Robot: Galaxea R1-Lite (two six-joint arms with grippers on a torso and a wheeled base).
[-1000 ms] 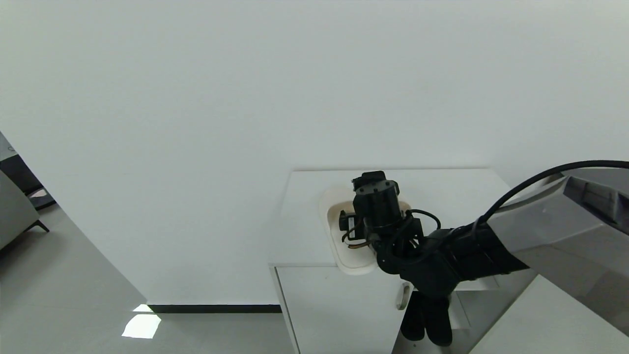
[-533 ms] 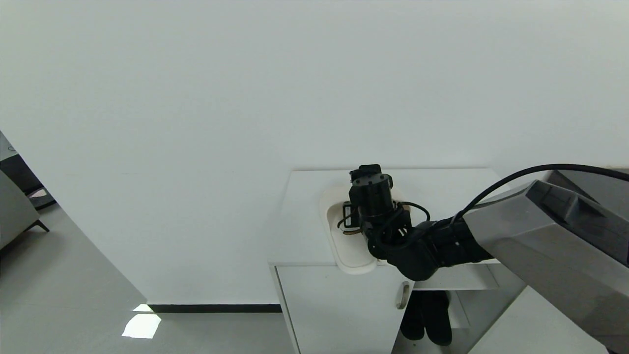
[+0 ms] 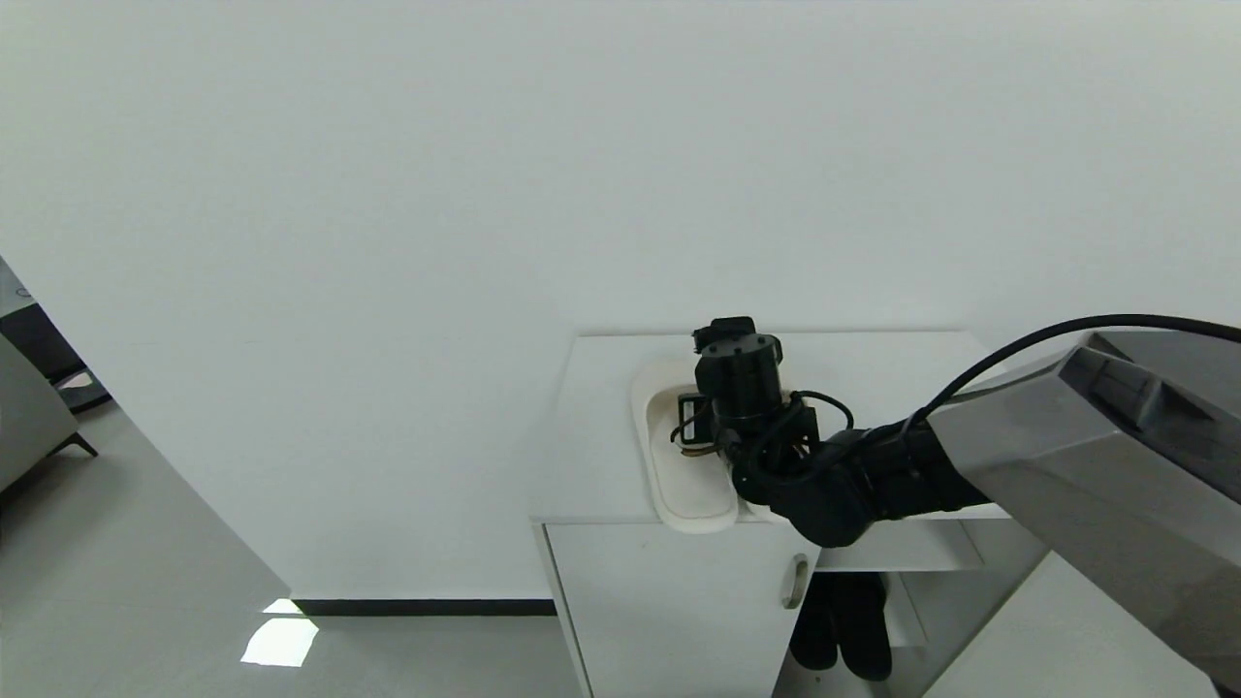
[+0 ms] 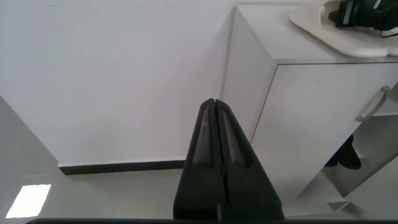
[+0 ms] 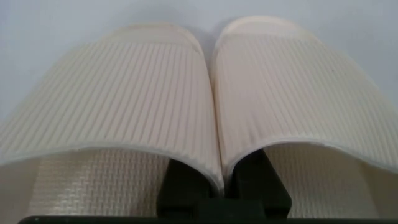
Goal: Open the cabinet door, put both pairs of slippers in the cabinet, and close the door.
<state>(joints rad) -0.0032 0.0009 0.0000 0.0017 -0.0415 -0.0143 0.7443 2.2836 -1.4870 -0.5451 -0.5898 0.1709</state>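
A pair of cream slippers (image 3: 679,475) lies side by side on the white cabinet's top (image 3: 601,436), heels slightly over the front edge. My right gripper (image 3: 690,427) sits over them. In the right wrist view one finger (image 5: 183,186) lies inside each slipper, and the gripper (image 5: 222,177) is shut on the two adjoining strap edges. A pair of black slippers (image 3: 843,630) stands inside the cabinet on the right, where the door (image 3: 1028,630) is swung open. My left gripper (image 4: 214,143) hangs shut and empty, left of the cabinet and above the floor.
The cabinet's left door (image 3: 669,601) is closed, with a handle (image 3: 797,580) at its right edge. A white wall stands directly behind the cabinet. Open grey floor (image 3: 145,601) lies to the left, with dark furniture at the far left edge.
My right arm has risen and moved toward the wall, sliding its gripper farther into the cream slippers. The slippers have shifted slightly back on the top. The left gripper has not moved.
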